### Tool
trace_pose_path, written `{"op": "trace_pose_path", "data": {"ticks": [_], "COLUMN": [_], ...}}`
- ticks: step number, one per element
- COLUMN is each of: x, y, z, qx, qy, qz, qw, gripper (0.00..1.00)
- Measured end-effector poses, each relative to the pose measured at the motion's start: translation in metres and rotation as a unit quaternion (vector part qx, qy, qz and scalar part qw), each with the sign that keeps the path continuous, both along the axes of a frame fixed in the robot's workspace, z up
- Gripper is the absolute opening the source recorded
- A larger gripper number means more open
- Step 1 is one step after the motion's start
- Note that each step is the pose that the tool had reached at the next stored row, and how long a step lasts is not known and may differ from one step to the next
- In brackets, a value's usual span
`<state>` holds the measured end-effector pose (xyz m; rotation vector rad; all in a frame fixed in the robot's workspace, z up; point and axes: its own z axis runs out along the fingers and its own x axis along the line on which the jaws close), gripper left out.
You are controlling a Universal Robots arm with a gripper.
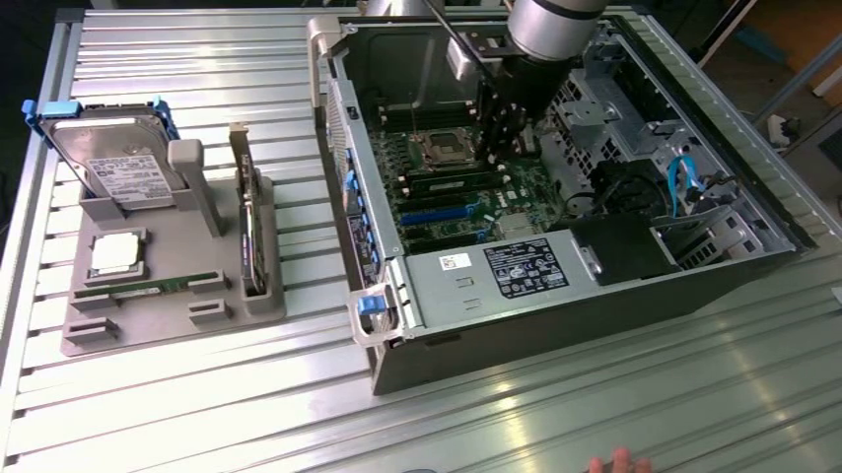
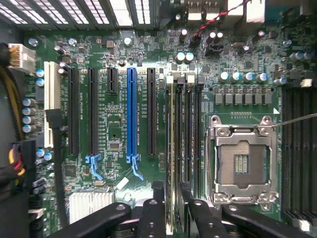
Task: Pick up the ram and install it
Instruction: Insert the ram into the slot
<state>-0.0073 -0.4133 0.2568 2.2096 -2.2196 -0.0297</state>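
The ram stands on edge in one of the memory slots beside the empty processor socket, its thin pale top edge showing. In the exterior view the ram lies across the motherboard inside the open computer case. My gripper is just above one end of the stick, open, one black finger on each side and a gap between each finger and the board. In the exterior view my gripper reaches down into the case.
A grey tray at the exterior view's left holds a hard drive, a silver processor chip, an upright expansion card and another green stick. A blue card slot lies near the memory slots. A person's fingers show at the table's front edge.
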Motion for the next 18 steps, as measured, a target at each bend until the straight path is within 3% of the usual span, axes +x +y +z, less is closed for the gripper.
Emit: {"op": "trace_pose_path", "data": {"ticks": [13,15,18], "x": [0.0,0.0,0.0], "y": [0.0,0.0,0.0], "z": [0.0562,0.0716,0.0822], "qx": [-0.002,-0.0029,-0.0035], "qy": [0.0,0.0,0.0], "qz": [0.0,0.0,0.0], "qw": [1.0,1.0,1.0], "gripper": [0.26,0.26,0.26]}}
